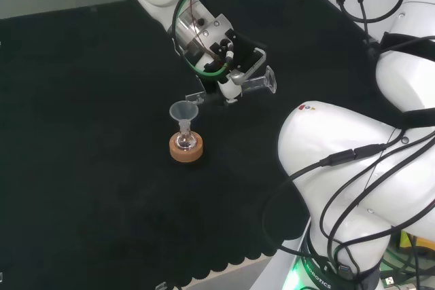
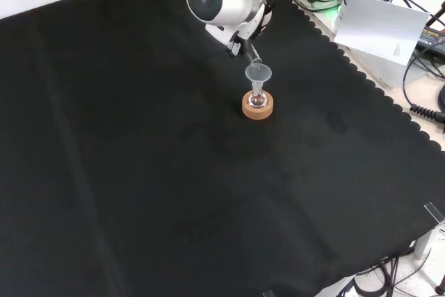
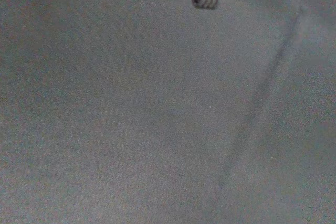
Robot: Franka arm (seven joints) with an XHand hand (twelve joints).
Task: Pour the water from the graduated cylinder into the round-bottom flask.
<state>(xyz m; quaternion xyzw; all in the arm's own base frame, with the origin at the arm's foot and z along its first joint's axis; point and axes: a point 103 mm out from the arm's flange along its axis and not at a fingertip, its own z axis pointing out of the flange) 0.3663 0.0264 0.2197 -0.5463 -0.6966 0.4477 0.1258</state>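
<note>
A: We see the hand (image 1: 231, 76) hanging above the worktop (image 1: 81, 168), curled round the graduated cylinder (image 1: 262, 84), which lies almost level, its wide foot sticking out on the hand's right in the head view.

B: Agreed. Just below and to the left of the hand in that view we find a clear funnel (image 1: 183, 111) sitting in the round-bottom flask (image 1: 185, 142), which stands on a cork ring (image 1: 186, 150).

A: In the front view the cylinder's pouring end (image 2: 254, 55) hangs just above the funnel's rim.

B: We cannot tell whether water is running
</note>
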